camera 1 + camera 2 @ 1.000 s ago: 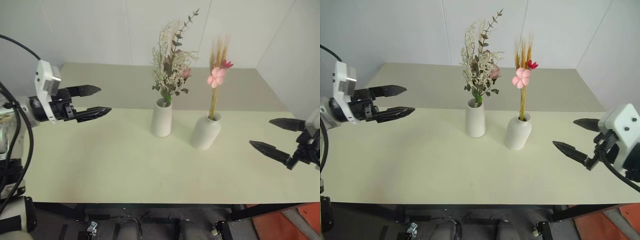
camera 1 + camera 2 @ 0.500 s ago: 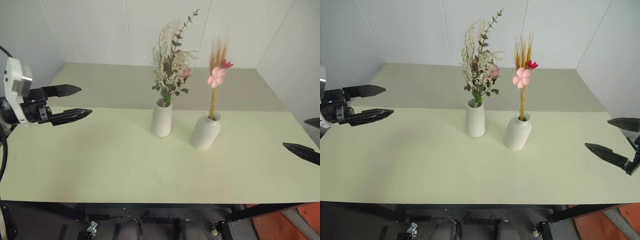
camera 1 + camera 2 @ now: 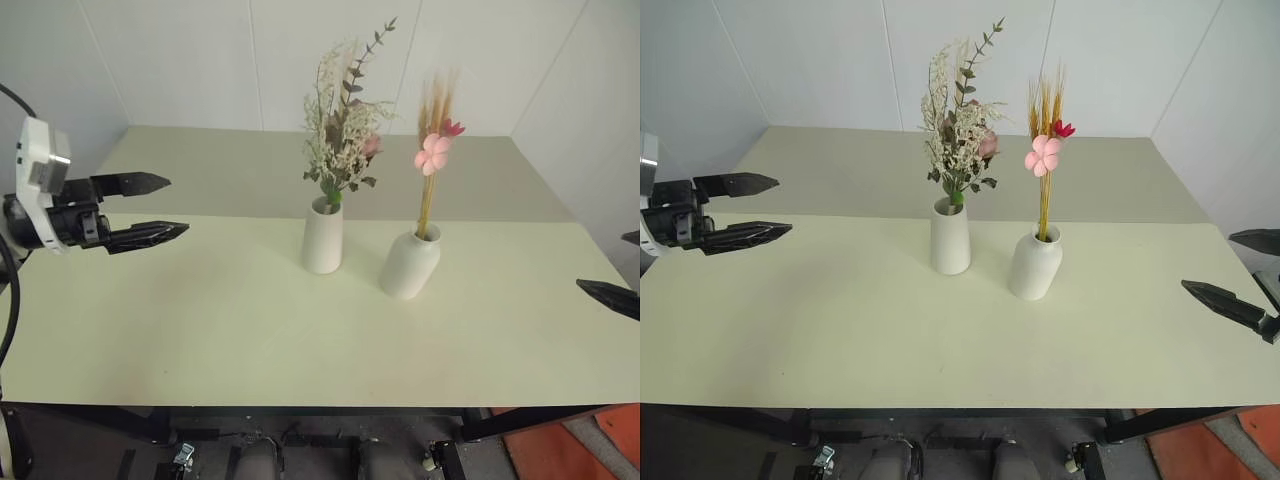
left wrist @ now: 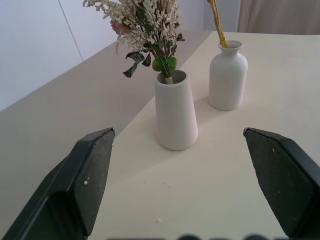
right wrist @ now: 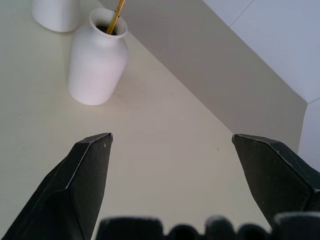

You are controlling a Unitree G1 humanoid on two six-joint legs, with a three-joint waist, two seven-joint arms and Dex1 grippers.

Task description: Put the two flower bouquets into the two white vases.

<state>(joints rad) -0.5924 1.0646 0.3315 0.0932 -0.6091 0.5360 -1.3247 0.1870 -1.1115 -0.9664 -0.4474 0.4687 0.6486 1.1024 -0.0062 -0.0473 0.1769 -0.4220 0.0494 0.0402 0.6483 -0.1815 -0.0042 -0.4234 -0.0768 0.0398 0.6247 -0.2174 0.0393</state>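
Pale green table (image 3: 200, 330), white walls. Cream bouquet (image 3: 343, 130) in tapered vase (image 3: 323, 236); wheat bouquet (image 3: 435, 150), 3 o'clock, in bottle vase (image 3: 410, 263). Left gripper (image 3: 165, 208), right gripper (image 3: 1245, 275): spread wide, empty.

Two white vases (image 3: 323, 236) (image 3: 410, 264), two bouquets (image 3: 343, 130) (image 3: 435, 150), one table (image 3: 250, 330)
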